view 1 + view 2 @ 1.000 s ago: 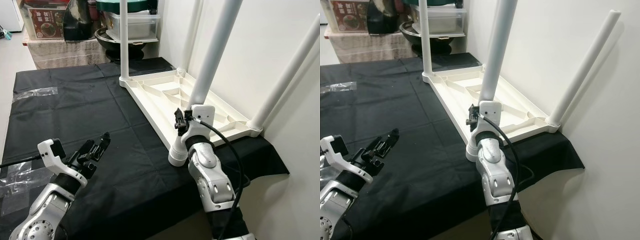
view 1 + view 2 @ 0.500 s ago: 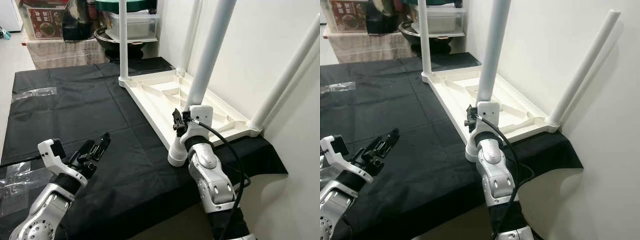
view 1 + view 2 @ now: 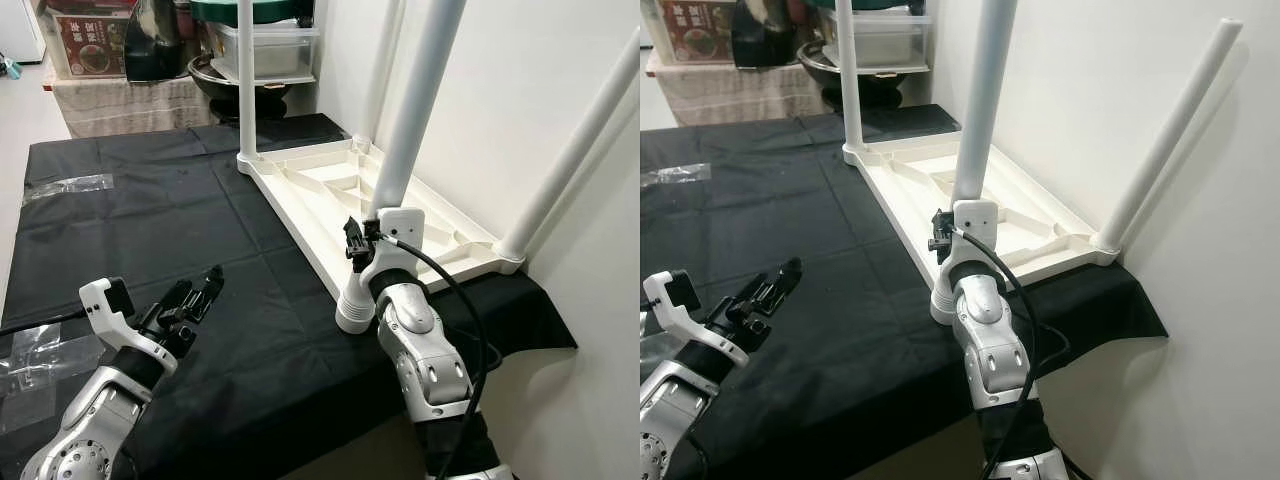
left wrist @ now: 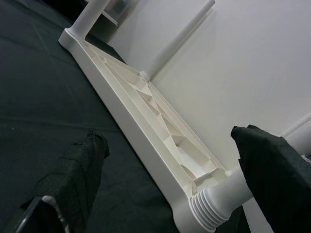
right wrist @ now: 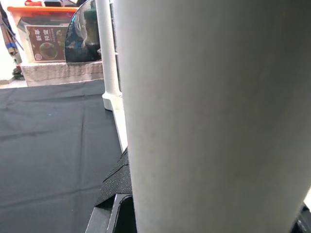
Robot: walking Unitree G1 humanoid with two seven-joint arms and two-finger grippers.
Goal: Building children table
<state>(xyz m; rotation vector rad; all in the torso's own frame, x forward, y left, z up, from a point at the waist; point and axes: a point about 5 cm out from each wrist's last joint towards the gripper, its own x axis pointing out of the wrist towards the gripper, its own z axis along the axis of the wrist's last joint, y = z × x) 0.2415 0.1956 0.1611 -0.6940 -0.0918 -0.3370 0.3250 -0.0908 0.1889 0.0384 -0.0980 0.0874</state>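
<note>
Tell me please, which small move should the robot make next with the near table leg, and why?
Probably keep turning the near leg into its socket. The right hand is at this leg just above the ribbed collar, and the collar's threads still show above the corner of the upturned tabletop, so the leg seems not fully seated. The left hand hovers open over the black cloth.
</note>
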